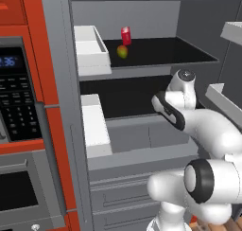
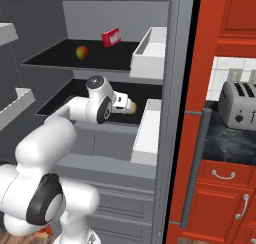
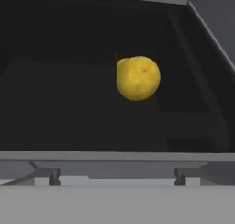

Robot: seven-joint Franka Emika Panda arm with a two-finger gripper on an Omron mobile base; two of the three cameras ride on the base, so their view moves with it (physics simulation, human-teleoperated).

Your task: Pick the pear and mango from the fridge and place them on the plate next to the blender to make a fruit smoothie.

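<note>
The fridge [image 1: 142, 17] stands open with black shelves. On its lower shelf lies the yellow pear [image 3: 137, 78], which peeks out just past the hand as the pear [image 2: 133, 107]. My gripper [image 3: 114, 177] is open and level with that shelf's front edge, short of the pear and not touching it, fingertips [image 3: 46, 175] wide apart. From the right base camera the gripper [image 2: 122, 102] reaches into the lower shelf. The mango [image 1: 122, 51], with a red blush [image 2: 82, 52], rests on the upper shelf. The plate and the blender are out of view.
A red box [image 1: 126, 35] stands just behind the mango. White bins [image 1: 90, 48] flank the shelves on the left. Grey drawers [image 1: 142, 135] sit below. A red-framed oven with keypad [image 1: 19, 107] is at left; a toaster [image 2: 240, 103] on the right counter.
</note>
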